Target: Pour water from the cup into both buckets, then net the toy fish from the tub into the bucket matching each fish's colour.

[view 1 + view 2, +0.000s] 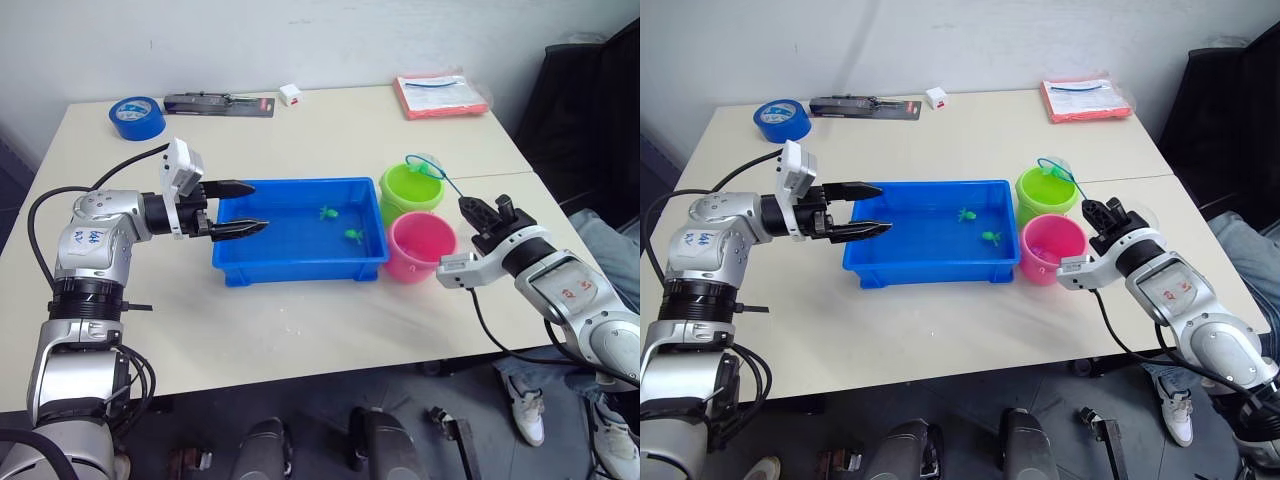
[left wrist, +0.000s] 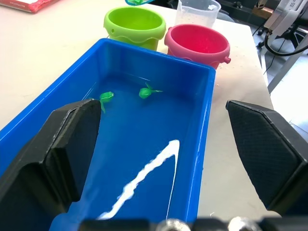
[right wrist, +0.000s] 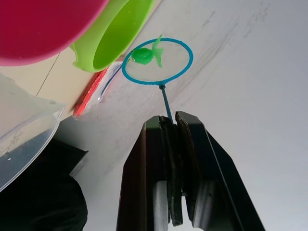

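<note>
- The tub [image 1: 300, 262] sits mid-bench, its long sides running left to right; bare bench [image 1: 300, 330] lies open in front of it and behind it.
- The green bucket [image 1: 410, 192] and pink bucket [image 1: 421, 246] stand just beside the tub's right end, the pink one nearer the front edge, the two about touching.
- The left gripper [image 1: 240, 208] hangs over the tub's left end, its fingers [image 2: 72, 139] spread wide apart and holding nothing.
- Two green toy fish [image 2: 144, 91] lie in the water toward the tub's right end, well ahead of those fingers.
- The right gripper [image 1: 1102, 212] is to the right of the buckets, its fingers pressed together on the net's thin handle.
- The net [image 3: 157, 61] is held above the green bucket's rim, with a green fish [image 3: 144, 56] in its ring.
- The cup [image 2: 198, 12] stands behind the pink bucket in the left wrist view, its top cut off.
- The mesh is too fine to make out.
- Far back lie a blue tape roll [image 1: 137, 117] and a red packet [image 1: 440, 95].
</note>
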